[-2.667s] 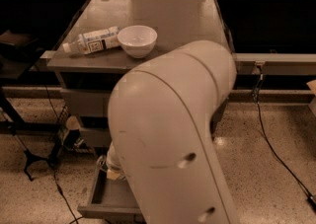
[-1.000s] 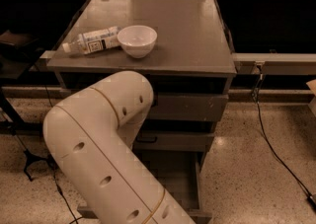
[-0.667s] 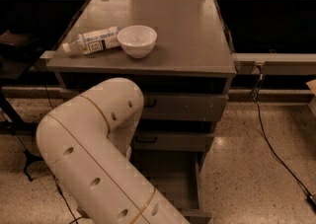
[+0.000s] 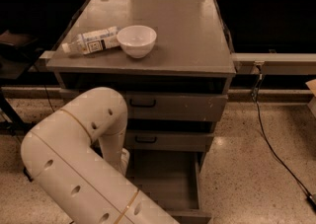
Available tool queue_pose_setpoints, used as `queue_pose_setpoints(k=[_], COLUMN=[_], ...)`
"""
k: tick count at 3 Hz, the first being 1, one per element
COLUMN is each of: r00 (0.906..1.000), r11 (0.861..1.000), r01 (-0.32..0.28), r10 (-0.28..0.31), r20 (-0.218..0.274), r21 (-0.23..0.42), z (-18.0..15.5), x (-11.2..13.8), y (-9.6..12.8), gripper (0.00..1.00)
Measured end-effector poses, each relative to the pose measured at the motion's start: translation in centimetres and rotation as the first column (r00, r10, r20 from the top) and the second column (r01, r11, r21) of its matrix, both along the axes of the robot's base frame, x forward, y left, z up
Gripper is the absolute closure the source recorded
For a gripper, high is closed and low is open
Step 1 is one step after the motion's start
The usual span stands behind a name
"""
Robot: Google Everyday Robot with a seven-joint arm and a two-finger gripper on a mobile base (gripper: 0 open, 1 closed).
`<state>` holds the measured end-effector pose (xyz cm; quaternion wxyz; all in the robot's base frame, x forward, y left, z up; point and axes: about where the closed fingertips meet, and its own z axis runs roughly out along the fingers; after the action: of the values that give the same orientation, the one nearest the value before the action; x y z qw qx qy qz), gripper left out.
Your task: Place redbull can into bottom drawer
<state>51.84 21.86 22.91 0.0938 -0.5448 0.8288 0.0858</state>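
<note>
Grey bottom drawer (image 4: 168, 181): lowest of three flat-fronted metal drawers, pulled out. It is a wide shallow tray with a bare floor where visible, lying below and to the right of the gripper end of the arm.
Cream jointed robot arm (image 4: 74, 168): bent at the elbow. Its lower link drops toward the left side of the open tray and covers that corner.
Gripper: hidden behind that lower link, at the left edge of the open tray. Whether it is spread or pressed together cannot be told.
Slim silver-and-blue redbull can: not visible, so its look cannot be verified. Either held in the hidden gripper or standing in the covered corner; which one cannot be told.
Risk, tipping: a tall narrow can released tilted or above the tray floor would likely topple and roll.
Risk, rim: a release too near the low left wall could land the can on the rim and drop it to the speckled floor (image 4: 256, 168).
Risk, collision: the lower link passes close to the middle grey drawer front (image 4: 168, 140), so a careless lift could strike it.
White plastic bottle (image 4: 91, 40) and white round bowl (image 4: 137, 40): on the cabinet top, well above the gripper and judged safe.
</note>
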Motion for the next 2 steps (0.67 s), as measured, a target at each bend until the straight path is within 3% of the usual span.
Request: queue_pose_setpoints(k=[2], r00=[0.9987], r11=[0.999], r01=[0.042], r10=[-0.041], r20=[0.030], r21=[-0.023], z=[-1.34], x=[0.71], y=[0.64], gripper=[0.38])
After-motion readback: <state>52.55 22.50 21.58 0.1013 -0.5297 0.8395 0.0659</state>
